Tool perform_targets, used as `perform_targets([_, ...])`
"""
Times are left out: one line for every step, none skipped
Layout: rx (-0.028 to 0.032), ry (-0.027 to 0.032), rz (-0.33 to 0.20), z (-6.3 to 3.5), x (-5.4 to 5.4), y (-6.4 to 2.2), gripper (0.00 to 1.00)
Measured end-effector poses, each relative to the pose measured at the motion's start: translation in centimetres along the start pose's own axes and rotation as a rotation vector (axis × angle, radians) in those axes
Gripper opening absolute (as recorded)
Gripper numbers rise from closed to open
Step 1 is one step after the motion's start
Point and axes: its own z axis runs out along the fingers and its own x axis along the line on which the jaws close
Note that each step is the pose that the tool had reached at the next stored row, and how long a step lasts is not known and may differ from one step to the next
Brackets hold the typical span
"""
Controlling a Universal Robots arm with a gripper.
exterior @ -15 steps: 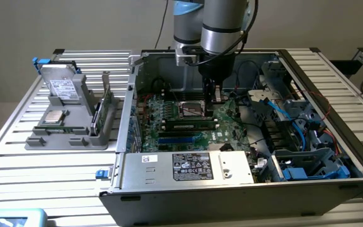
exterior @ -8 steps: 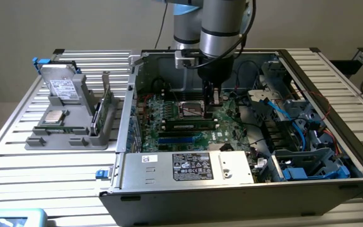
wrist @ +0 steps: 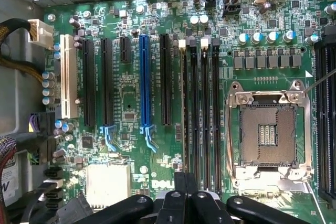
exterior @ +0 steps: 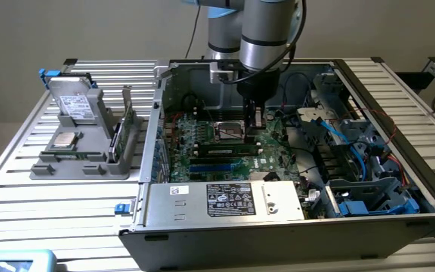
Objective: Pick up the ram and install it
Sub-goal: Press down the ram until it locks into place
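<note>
Exterior view: shows the ram (exterior: 229, 151) seated edge-up in a slot near the middle of the motherboard (exterior: 202, 136), beside the CPU socket (exterior: 231, 132), with the gripper (exterior: 257, 123) closed and empty above one end (closed tips suit pressing). Wrist view: puts the shut fingertips (wrist: 180, 184) over that slot's end.

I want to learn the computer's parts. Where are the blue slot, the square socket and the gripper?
blue slot (wrist: 145, 82), wrist view, middle of its length.
square socket (wrist: 268, 136), wrist view, its centre.
gripper (wrist: 185, 182), wrist view, between its shut fingertips.
</note>
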Motion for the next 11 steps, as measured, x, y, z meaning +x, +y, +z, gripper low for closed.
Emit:
perform_targets([0.0001, 0.0000, 0.000, 0.02, 0.00, -0.02, 0.11])
perform_targets([0.0001, 0.0001, 0.000, 0.02, 0.01, -0.04, 0.11])
perform_targets([0.0004, 0.0003, 0.000, 0.04, 0.01, -0.05, 0.11])
perform_targets([0.0012, 0.0004, 0.000, 0.08, 0.01, -0.06, 0.11])
perform_targets([0.0021, 0.0005, 0.000, 0.11, 0.01, -0.06, 0.11])
perform_targets([0.0028, 0.0008, 0.000, 0.14, 0.01, -0.06, 0.11])
perform_targets([0.0038, 0.0007, 0.000, 0.19, 0.00, -0.06, 0.11])
perform_targets([0.0054, 0.0007, 0.000, 0.24, 0.00, -0.06, 0.11])
perform_targets([0.0071, 0.0007, -0.001, 0.29, -0.01, -0.06, 0.11])
perform_targets([0.0085, 0.0007, -0.003, 0.33, -0.01, -0.06, 0.11])
perform_targets([0.0098, 0.0006, -0.005, 0.38, -0.02, -0.06, 0.11])
